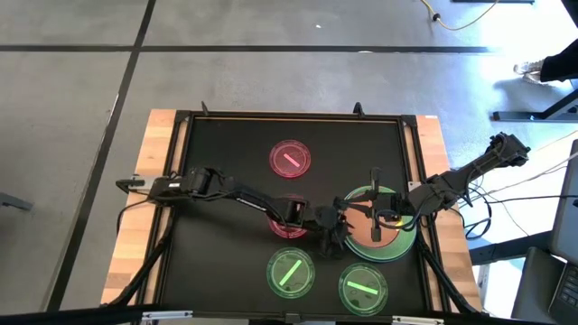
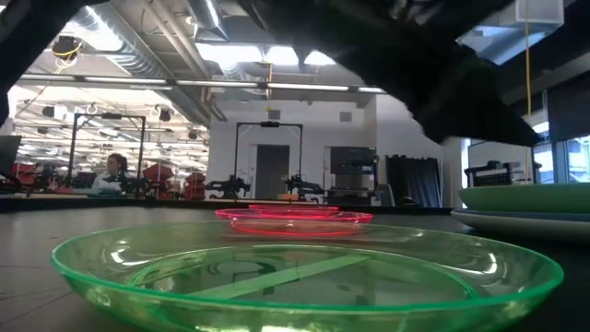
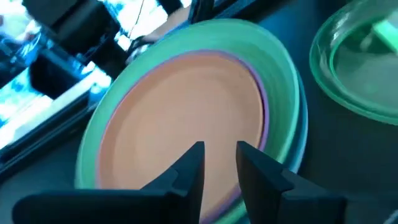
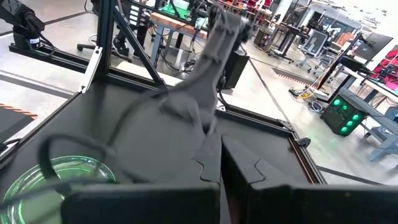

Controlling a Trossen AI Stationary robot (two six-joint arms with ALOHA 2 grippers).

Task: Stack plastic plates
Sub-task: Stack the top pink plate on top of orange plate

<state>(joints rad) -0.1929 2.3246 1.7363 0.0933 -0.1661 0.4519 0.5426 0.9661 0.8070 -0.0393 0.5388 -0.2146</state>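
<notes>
Reaching across a black table, the left pincer hovers with its fingers parted and empty at the edge of a stack of plates. An orange plate tops the stack, above purple, green and blue rims, at the table's right. The right pincer sits closed over the same stack. Two pink plates and two small green plates lie nearby.

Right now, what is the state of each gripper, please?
Left gripper: open, holding nothing, over the orange plate.
Right gripper: shut, holding nothing.
</notes>
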